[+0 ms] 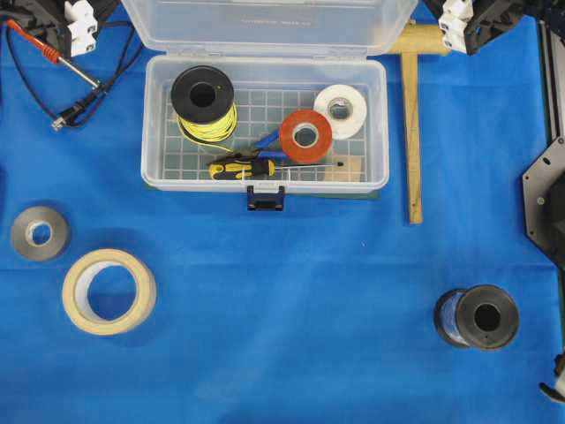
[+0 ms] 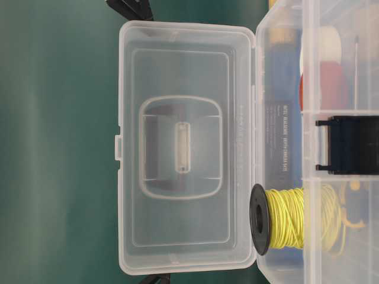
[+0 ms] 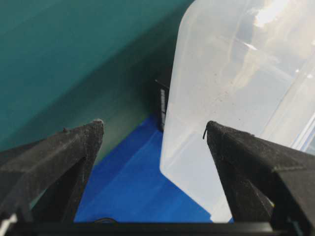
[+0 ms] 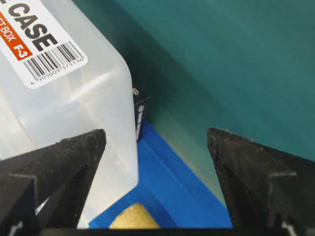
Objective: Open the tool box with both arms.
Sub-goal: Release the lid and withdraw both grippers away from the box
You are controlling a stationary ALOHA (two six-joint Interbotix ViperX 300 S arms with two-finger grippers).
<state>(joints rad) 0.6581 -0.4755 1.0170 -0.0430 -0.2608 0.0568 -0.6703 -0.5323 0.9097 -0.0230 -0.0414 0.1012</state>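
Blue cloth [image 1: 291, 291] covers the table, and nearest the bottom of the overhead view lie loose items: a masking tape roll [image 1: 109, 291], a grey ring [image 1: 40, 233] and a dark spool [image 1: 478, 316]. Beyond them, in the middle, sits the tool box [image 1: 265, 124], its black latch [image 1: 266, 197] hanging free at the front edge. Inside are a yellow wire spool [image 1: 204, 103], red tape [image 1: 305, 136], white tape [image 1: 340, 110] and a screwdriver [image 1: 247, 167]. A wooden mallet [image 1: 411, 124] lies just beside the box on its right.

Farther back, the clear lid [image 1: 269, 22] stands raised behind the tray; the table-level view shows it swung fully up. At the far corners, the left gripper [image 3: 155, 132] and the right gripper [image 4: 156, 135] each hover near a lid corner with jaws spread wide and the lid's edge between the fingers; neither appears to touch the plastic.

By this evidence the opening looks done: latch released, lid up, contents exposed. What seems left is only for both arms to draw clear of the lid.
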